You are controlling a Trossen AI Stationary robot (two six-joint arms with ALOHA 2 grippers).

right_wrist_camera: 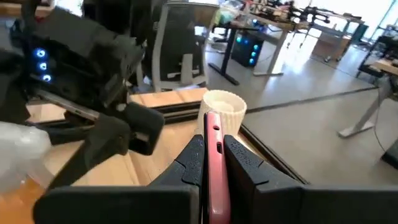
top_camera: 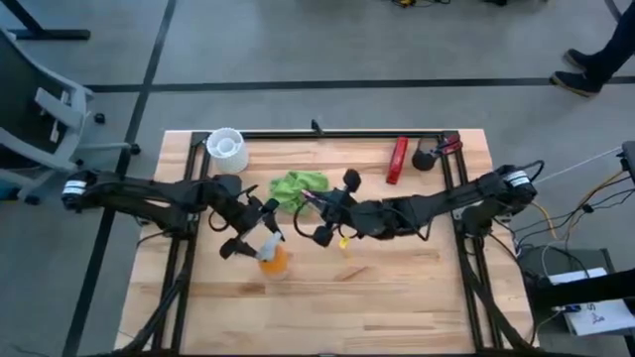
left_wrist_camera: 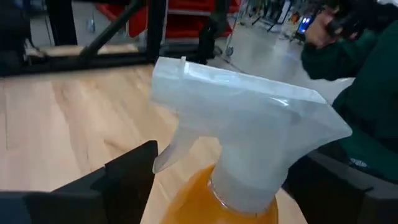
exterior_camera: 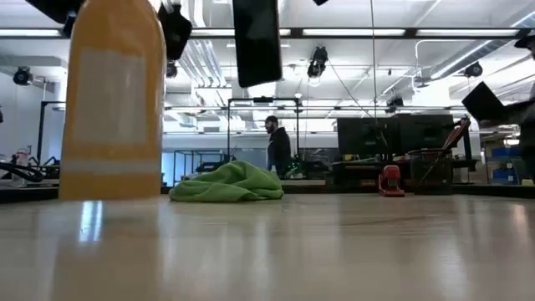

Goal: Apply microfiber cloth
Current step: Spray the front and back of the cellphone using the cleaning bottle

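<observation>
Cloth (top_camera: 299, 185) lies untouched — left end effector (top_camera: 260, 243) grips spray bottle (top_camera: 274, 258); right end effector (right_wrist_camera: 211, 163) clamps phone (right_wrist_camera: 214, 174).

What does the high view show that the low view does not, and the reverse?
Only high view: the white cup and both arms whole, left gripper at the orange spray bottle, right gripper nearby. Only low view: the monitors in the room behind. Both: the lime-green microfiber cloth, crumpled on the table, and the bottle.

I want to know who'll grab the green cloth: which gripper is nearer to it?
Right, narrowly. The right gripper, shut on a phone, is beside the microfiber cloth; the left gripper sits farther off at the spray bottle.
</observation>
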